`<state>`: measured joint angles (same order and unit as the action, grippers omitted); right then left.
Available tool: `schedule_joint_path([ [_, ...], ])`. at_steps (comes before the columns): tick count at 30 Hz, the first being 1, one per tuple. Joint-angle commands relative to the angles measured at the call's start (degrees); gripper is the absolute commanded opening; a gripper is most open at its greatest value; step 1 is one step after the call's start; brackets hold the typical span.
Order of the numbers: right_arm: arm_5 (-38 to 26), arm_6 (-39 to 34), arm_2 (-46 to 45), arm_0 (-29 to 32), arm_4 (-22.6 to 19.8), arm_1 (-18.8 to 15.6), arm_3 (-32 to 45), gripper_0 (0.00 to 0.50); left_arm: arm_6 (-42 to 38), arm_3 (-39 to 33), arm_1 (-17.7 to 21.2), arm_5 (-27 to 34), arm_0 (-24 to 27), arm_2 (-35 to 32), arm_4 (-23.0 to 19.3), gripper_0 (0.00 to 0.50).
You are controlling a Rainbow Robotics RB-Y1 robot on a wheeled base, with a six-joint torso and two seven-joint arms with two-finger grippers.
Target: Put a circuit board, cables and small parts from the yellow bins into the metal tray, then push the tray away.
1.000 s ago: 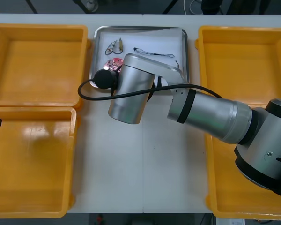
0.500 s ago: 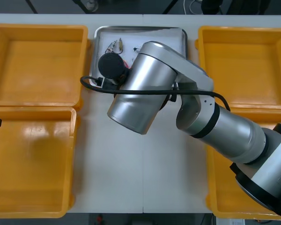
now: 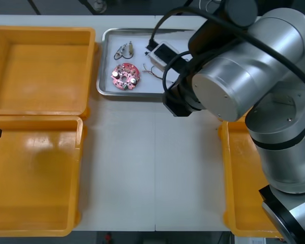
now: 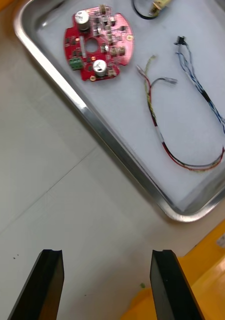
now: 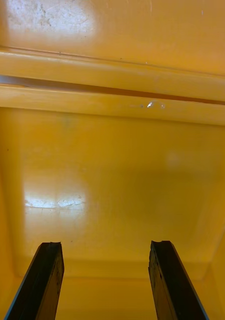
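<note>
right wrist view puts the right gripper [image 4: 107, 260] spread wide and holding nothing, hanging over bare table just short of the metal tray [image 4: 120, 157]. ahead of its fingertips, inside the tray, lie the round red circuit board [image 4: 99, 42], a red and yellow cable [image 4: 160, 137] and a twisted blue and white cable [image 4: 205, 97]. a small metal part [image 4: 153, 6] sits farthest from the fingers. one corner of the tray is the nearest part of it to the gripper, and a yellow bin [image 4: 207, 285] lies just beside the finger on that side.

with board, cables and a part all in the tray, loading looks finished and the step in hand is the push. that calls for lowering the fingers to the tray's near rim, meeting it squarely rather than at the corner, then driving straight ahead so the tray slides away without turning.

the left gripper [image 5: 105, 250] waits parted and empty over the floor of another bin [image 5: 117, 175].
</note>
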<state>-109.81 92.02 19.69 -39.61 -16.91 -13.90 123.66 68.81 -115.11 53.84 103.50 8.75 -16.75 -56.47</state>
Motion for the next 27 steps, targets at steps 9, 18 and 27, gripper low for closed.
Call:
schedule_joint_path([
  [9,-0.2,-15.6,-14.8,9.6,-4.6,-4.8,5.6,0.500,2.7,-1.6,-0.4,-0.6,-1.0,-2.0,0.5,0.500],
  [18,-0.2,-22.2,-24.2,17.2,-11.6,-10.6,11.2,0.500,2.7,-1.6,-0.4,-0.6,-1.0,-2.0,0.5,0.500],
  [27,-0.2,-27.8,-32.0,26.1,-20.4,-16.2,14.5,0.500,2.7,-1.6,-0.4,-0.6,-1.0,-2.0,0.5,0.500],
])
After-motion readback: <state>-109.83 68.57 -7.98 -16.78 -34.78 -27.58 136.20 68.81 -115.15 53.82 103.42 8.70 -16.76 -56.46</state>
